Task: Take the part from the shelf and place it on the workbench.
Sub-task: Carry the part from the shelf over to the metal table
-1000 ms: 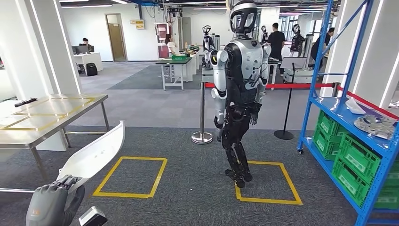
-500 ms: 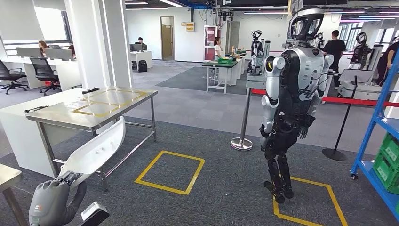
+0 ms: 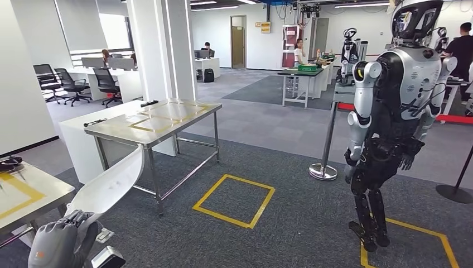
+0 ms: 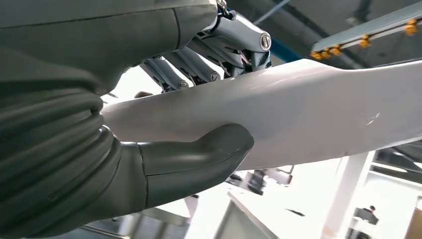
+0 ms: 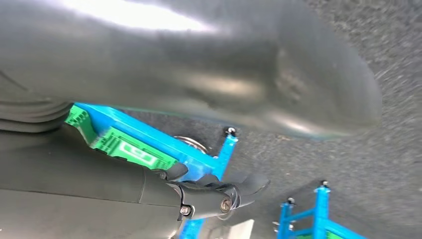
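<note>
I have the long white curved panel (image 3: 109, 187) clamped in my left hand (image 3: 58, 243) low at my left side, my right hand (image 5: 209, 191) hanging with fingers loosely curled and nothing in them, so I'm mid-carry and next must step to the steel counter (image 3: 162, 120) ahead and lay it flat.

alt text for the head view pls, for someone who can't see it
The robot's left hand, low at the picture's left, holds a long curved white part that slants up toward a steel workbench marked with yellow tape. Another humanoid robot stands at the right on grey carpet, beside a yellow floor square.
</note>
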Available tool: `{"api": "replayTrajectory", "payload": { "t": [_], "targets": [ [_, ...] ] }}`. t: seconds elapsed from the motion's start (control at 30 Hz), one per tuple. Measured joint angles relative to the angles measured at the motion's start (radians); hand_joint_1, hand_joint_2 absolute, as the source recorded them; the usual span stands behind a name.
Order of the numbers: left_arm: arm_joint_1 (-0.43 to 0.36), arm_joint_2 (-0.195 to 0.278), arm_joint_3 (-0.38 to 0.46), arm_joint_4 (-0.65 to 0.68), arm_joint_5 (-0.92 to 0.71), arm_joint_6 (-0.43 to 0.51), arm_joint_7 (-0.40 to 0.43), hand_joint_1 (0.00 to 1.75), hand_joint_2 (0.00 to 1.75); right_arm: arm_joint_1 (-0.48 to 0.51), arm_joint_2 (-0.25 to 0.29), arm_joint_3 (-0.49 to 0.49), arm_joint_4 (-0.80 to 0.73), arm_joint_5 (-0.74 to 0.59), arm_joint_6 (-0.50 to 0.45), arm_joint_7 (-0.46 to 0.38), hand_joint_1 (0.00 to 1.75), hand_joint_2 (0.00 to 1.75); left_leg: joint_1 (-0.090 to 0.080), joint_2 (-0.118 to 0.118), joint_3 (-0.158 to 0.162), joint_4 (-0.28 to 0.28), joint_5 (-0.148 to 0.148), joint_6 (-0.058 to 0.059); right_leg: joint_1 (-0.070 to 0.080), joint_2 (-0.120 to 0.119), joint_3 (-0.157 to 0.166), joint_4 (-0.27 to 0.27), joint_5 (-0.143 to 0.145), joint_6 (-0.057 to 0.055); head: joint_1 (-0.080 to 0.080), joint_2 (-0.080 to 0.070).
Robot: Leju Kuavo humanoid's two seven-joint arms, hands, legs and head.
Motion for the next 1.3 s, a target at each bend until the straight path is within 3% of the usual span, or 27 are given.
{"api": "replayTrajectory", "payload": {
  "t": [0.07,0.13,0.2,0.23,0.3,0.37,0.43,0.47,0.53,0.57,0.63,0.7,0.73,0.77,0.83,0.9,0.97,1.0,1.03,1.07,1.13,1.2,1.27,1.3],
  "targets": [
    [0.000,0.001,0.000,-0.007,0.000,0.000,0.000,1.75,1.75,0.000,0.000,0.000,0.000,0.000,0.000,0.000,0.00,0.00,-0.005,0.042,0.081,-0.144,0.056,0.008,0.003,-0.023,0.004,0.003,-0.005,0.007,-0.001,0.000],
    [-0.002,-0.001,0.000,-0.012,-0.001,0.000,-0.002,1.75,1.75,0.000,0.000,0.000,0.000,0.000,-0.001,0.001,0.00,0.00,-0.012,0.070,0.124,-0.226,0.075,0.023,0.010,-0.044,0.007,0.006,-0.011,0.016,0.001,0.000],
    [-0.003,-0.002,0.000,-0.013,-0.002,0.000,-0.003,1.75,1.75,-0.001,0.001,0.000,0.000,-0.001,-0.001,0.002,0.00,0.00,-0.014,0.050,0.124,-0.235,0.077,0.037,0.012,-0.069,0.012,0.005,-0.014,0.025,0.005,0.000],
    [-0.004,-0.001,0.000,-0.013,-0.002,0.000,-0.004,1.75,1.75,-0.003,0.001,0.000,0.000,-0.001,-0.002,0.002,0.00,0.00,-0.012,0.037,0.124,-0.237,0.079,0.042,0.011,-0.070,0.014,0.007,-0.018,0.030,0.005,0.000],
    [-0.010,-0.004,0.000,-0.011,-0.003,0.002,-0.005,1.75,1.75,-0.005,0.001,0.000,0.000,-0.001,-0.003,0.001,0.00,0.00,-0.005,0.013,0.126,-0.242,0.085,0.053,0.006,-0.026,-0.003,0.053,-0.051,0.041,0.007,0.000],
    [-0.015,-0.012,0.001,-0.007,-0.004,0.003,-0.006,1.75,1.75,-0.004,0.000,0.000,0.000,0.000,-0.004,0.001,0.00,0.00,-0.001,-0.011,0.125,-0.242,0.087,0.060,0.003,0.038,-0.060,0.175,-0.110,0.049,0.009,0.000],
    [-0.016,-0.017,0.001,-0.003,-0.005,0.003,-0.005,1.75,1.75,-0.002,-0.001,0.000,0.000,0.001,-0.003,0.003,0.00,0.00,-0.001,-0.032,0.123,-0.241,0.087,0.062,0.003,0.057,-0.118,0.286,-0.147,0.052,0.011,0.000],
    [-0.016,-0.017,0.001,0.000,-0.005,0.003,-0.005,1.75,1.75,-0.001,-0.002,0.000,0.000,0.001,-0.002,0.003,0.00,0.00,-0.001,-0.043,0.123,-0.240,0.087,0.062,0.004,0.059,-0.133,0.308,-0.146,0.051,0.011,0.000],
    [-0.019,-0.017,0.001,0.005,-0.004,0.003,-0.004,1.75,1.75,-0.002,-0.002,0.000,0.000,0.002,-0.002,0.003,0.00,0.00,-0.001,-0.065,0.123,-0.236,0.087,0.061,0.003,0.063,-0.117,0.257,-0.100,0.048,0.011,0.000],
    [-0.021,-0.017,0.001,0.007,-0.004,0.003,-0.003,1.75,1.75,-0.002,-0.002,0.000,0.000,0.003,-0.002,0.003,0.00,0.00,-0.001,-0.078,0.123,-0.234,0.086,0.060,0.003,0.072,-0.089,0.191,-0.061,0.045,0.011,0.000],
    [-0.029,-0.018,0.001,0.008,-0.003,0.003,-0.003,1.75,1.75,-0.003,-0.002,0.000,0.000,0.005,-0.001,0.004,0.00,0.00,-0.001,-0.104,0.119,-0.229,0.086,0.051,0.000,0.109,-0.029,0.061,-0.012,0.040,0.011,0.000],
    [-0.035,-0.019,0.001,0.010,-0.002,0.003,-0.003,1.75,1.75,-0.004,-0.003,0.000,0.000,0.007,0.000,0.004,0.00,0.00,0.000,-0.126,0.113,-0.230,0.091,0.037,0.001,0.125,-0.007,0.015,-0.008,0.036,0.010,0.000],
    [-0.035,-0.017,0.001,0.011,-0.002,0.003,-0.002,1.75,1.75,-0.005,-0.002,0.000,0.000,0.008,0.000,0.005,0.00,0.00,0.001,-0.138,0.110,-0.234,0.095,0.029,0.002,0.114,-0.006,0.013,-0.005,0.032,0.010,0.000],
    [-0.035,-0.015,0.001,0.011,-0.002,0.004,-0.002,1.75,1.75,-0.006,-0.002,0.000,0.000,0.009,0.000,0.005,0.00,0.00,0.001,-0.137,0.107,-0.235,0.096,0.023,0.001,0.102,-0.004,0.009,-0.002,0.025,0.010,0.000],
    [-0.035,-0.009,0.002,0.013,-0.002,0.006,0.000,1.75,1.75,-0.006,-0.002,0.000,0.000,0.011,0.000,0.004,0.00,0.00,-0.003,-0.089,0.088,-0.205,0.076,0.013,-0.002,0.079,-0.001,0.001,0.004,0.010,0.006,0.000],
    [-0.035,-0.008,0.003,0.014,-0.002,0.008,0.002,1.75,1.75,-0.003,-0.002,0.000,0.000,0.013,0.001,0.003,0.00,0.00,-0.004,-0.028,0.039,-0.099,0.017,0.008,0.000,0.056,0.000,-0.002,0.005,-0.001,0.002,0.000],
    [-0.029,-0.008,0.003,0.017,-0.002,0.011,0.001,1.75,1.75,-0.001,-0.002,0.000,0.000,0.014,0.001,0.003,0.00,0.00,0.001,-0.012,-0.014,0.021,-0.030,0.003,0.002,0.031,-0.001,-0.002,0.003,-0.004,0.001,0.000],
    [-0.026,-0.007,0.003,0.019,-0.002,0.012,0.001,1.75,1.75,-0.001,-0.002,0.000,0.000,0.015,0.001,0.003,0.00,0.00,0.002,-0.010,-0.022,0.042,-0.030,0.002,0.003,0.019,0.000,-0.001,0.002,-0.004,0.001,0.000],
    [-0.024,-0.006,0.003,0.020,-0.002,0.013,0.001,1.75,1.75,-0.001,-0.002,0.000,0.000,0.015,0.001,0.003,0.00,0.00,0.002,-0.007,-0.010,0.023,-0.013,0.003,0.003,0.007,0.000,-0.001,0.001,-0.004,0.001,0.000],
    [-0.024,-0.006,0.004,0.021,-0.002,0.014,0.001,1.75,1.75,-0.001,-0.002,0.000,0.000,0.015,0.002,0.003,0.00,0.00,0.002,0.002,0.021,-0.034,0.017,0.005,0.004,-0.006,0.001,0.000,0.000,-0.003,0.000,0.000],
    [-0.029,-0.006,0.006,0.021,-0.002,0.016,-0.001,1.75,1.75,-0.002,-0.002,0.000,0.000,0.016,0.002,0.003,0.00,0.00,-0.006,0.047,0.095,-0.173,0.063,0.017,0.008,-0.030,0.004,0.002,-0.005,0.003,0.000,0.000],
    [-0.034,-0.007,0.008,0.021,-0.002,0.018,-0.003,1.75,1.75,-0.004,-0.002,0.000,0.000,0.016,0.002,0.003,0.00,0.00,-0.015,0.070,0.127,-0.237,0.074,0.030,0.013,-0.053,0.007,0.004,-0.010,0.011,0.003,0.000],
    [-0.036,-0.006,0.008,0.024,-0.002,0.018,-0.004,1.75,1.75,-0.007,-0.001,0.000,0.000,0.016,0.002,0.003,0.00,0.00,-0.016,0.044,0.127,-0.241,0.079,0.040,0.014,-0.073,0.011,0.003,-0.012,0.021,0.005,0.000],
    [-0.038,-0.005,0.009,0.025,-0.003,0.017,-0.004,1.75,1.75,-0.009,0.000,0.000,0.000,0.015,0.002,0.003,0.00,0.00,-0.013,0.031,0.127,-0.244,0.082,0.046,0.012,-0.061,0.011,0.008,-0.018,0.027,0.005,0.000]
  ]
}}
